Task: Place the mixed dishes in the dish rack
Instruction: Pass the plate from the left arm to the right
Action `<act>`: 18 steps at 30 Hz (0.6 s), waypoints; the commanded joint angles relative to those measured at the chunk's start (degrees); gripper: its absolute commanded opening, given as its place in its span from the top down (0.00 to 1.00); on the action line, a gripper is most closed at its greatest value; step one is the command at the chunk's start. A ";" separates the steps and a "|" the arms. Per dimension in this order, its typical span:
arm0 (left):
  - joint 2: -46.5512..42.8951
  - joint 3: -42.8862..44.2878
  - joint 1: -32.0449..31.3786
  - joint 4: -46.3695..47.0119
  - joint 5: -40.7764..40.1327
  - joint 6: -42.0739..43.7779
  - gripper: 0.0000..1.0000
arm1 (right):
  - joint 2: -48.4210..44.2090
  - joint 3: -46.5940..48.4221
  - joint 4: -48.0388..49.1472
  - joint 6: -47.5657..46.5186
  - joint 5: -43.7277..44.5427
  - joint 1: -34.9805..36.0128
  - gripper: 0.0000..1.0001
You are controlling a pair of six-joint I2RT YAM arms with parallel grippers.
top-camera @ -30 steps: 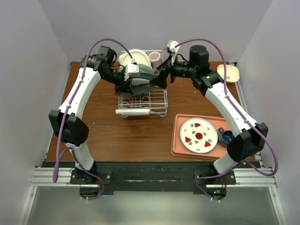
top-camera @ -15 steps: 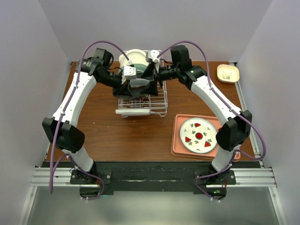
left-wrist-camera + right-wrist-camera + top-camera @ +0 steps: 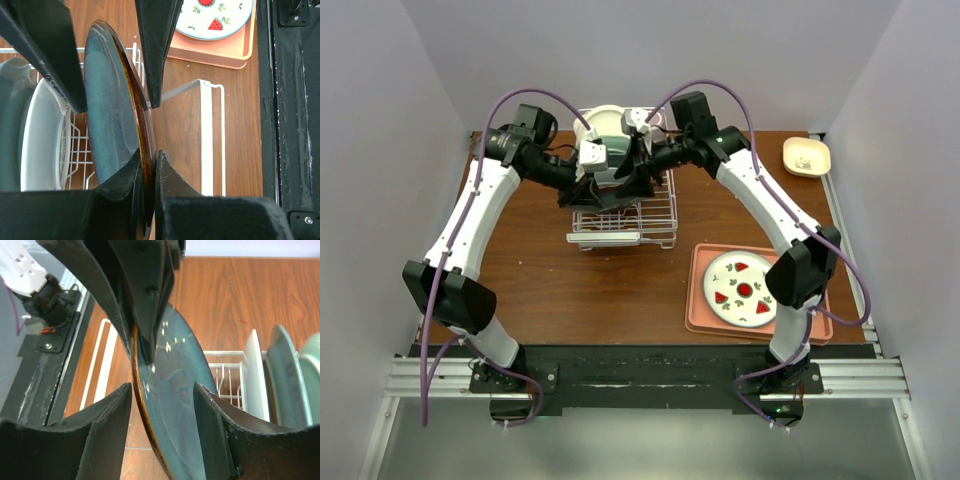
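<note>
Over the rack, my left pincer pinches the plate by its rim, upright for a slot; my right pincer straddles it, jaws apart, probably to steady it.

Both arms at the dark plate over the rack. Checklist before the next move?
1. left gripper clamped on the dark plate rim: ok.
2. right gripper straddling the same rim: ok.
3. Right jaws closed on the plate: not ok, they stand wider than the rim.
4. Plate upright on edge: ok.
5. Plate apart from the white plate beside it: ok.
6. Lower edge seated in a dish rack slot: cannot tell.
</note>
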 commanded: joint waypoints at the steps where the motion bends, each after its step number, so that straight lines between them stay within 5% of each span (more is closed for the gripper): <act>1: -4.15 1.01 0.39 4.74 7.56 3.16 1.00 | 2.58 6.89 -9.19 -5.83 -5.05 0.28 0.43; 9: -4.59 1.09 0.39 4.83 8.35 3.25 1.00 | 4.69 7.78 -13.25 -8.47 -4.61 1.25 0.37; 13: -4.41 0.92 0.39 4.92 8.27 3.07 1.00 | 4.61 7.60 -13.25 -8.65 -5.66 1.34 0.46; 15: -4.41 0.74 0.39 5.45 7.83 2.55 1.00 | 4.61 7.69 -12.90 -8.65 -5.67 1.34 0.66; 16: -4.67 0.57 0.39 6.23 7.22 1.15 1.00 | 4.43 7.60 -12.47 -8.48 -5.49 1.34 1.00; 18: -5.90 0.57 0.39 8.96 6.86 -2.28 1.00 | 3.47 6.64 -8.71 -5.24 -3.65 1.42 1.00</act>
